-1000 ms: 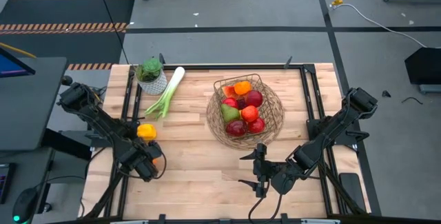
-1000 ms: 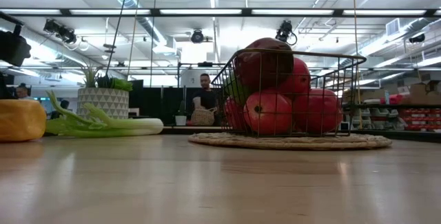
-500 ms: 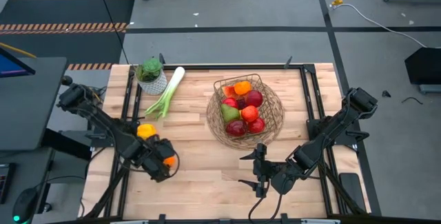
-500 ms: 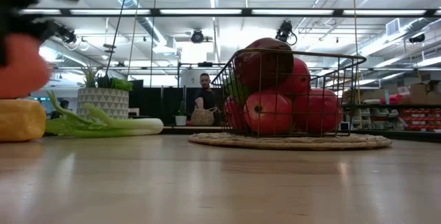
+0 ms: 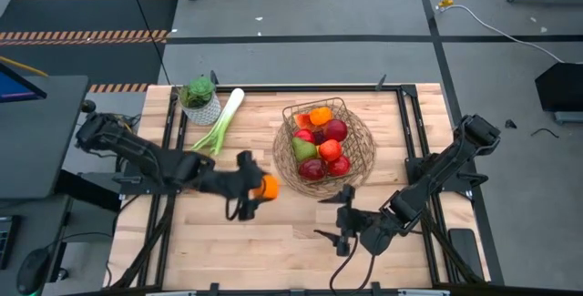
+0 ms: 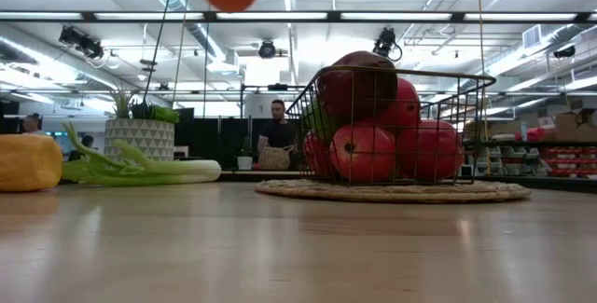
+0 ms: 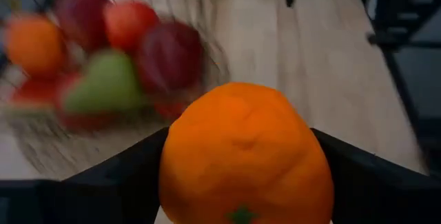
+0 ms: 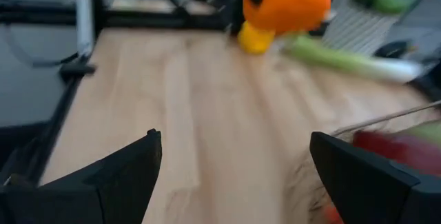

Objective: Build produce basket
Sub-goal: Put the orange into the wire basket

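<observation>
wooden table (image 5: 273, 232), left gripper (image 5: 256, 188) gripping orange (image 5: 268, 187)

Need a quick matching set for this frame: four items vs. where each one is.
1. orange
2. leek
3. green pear
4. right tool

a. in the basket
b. open, empty, over the near half of the table
c. held in the left tool, above the table
d. lying on the table beside the potted plant

Pairs: 1-c, 2-d, 3-a, 4-b
</observation>
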Robot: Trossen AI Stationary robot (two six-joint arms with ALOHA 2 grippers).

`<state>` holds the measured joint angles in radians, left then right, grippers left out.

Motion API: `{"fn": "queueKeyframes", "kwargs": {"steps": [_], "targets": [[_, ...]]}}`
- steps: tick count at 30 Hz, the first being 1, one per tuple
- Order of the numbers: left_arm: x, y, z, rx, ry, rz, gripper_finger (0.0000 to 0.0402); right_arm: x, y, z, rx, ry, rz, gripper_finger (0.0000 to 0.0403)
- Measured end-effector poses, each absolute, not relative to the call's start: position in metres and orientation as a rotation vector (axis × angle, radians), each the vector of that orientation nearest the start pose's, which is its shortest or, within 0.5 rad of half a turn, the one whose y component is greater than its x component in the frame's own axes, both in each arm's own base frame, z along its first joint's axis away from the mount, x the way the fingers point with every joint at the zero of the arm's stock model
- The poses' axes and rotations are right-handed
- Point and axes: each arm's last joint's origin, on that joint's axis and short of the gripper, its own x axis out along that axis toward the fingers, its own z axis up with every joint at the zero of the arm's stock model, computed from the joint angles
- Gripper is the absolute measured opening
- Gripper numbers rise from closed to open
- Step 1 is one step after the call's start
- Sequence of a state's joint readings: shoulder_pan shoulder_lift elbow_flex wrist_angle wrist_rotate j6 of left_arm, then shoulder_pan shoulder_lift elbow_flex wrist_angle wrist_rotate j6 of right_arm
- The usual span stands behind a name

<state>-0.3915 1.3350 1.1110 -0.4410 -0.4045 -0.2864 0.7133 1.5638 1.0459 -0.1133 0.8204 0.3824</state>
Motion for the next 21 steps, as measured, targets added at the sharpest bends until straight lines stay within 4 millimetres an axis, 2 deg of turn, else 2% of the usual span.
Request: {"fn": "queueKeyframes", "kwargs": {"steps": [4, 10, 17, 21], "targets": [[0.282, -0.075, 0.313, 0.05, 0.522, 0.124, 0.0314, 0.255, 0.192, 0.268, -0.103, 0.336, -0.291, 0.0374], [0.309, -0.041, 0.316, 0.067, 0.401, 0.106, 0.0314, 0.24, 0.172, 0.298, -0.204, 0.233, -0.507, 0.0374], [0.351, -0.015, 0.301, 0.085, 0.231, 0.006, 0.0323, 0.243, 0.149, 0.308, -0.34, 0.235, -0.702, 0.0374], [0.372, -0.005, 0.287, 0.128, 0.239, 0.004, 0.0338, 0.245, 0.141, 0.312, -0.338, 0.235, -0.73, 0.0374]]}}
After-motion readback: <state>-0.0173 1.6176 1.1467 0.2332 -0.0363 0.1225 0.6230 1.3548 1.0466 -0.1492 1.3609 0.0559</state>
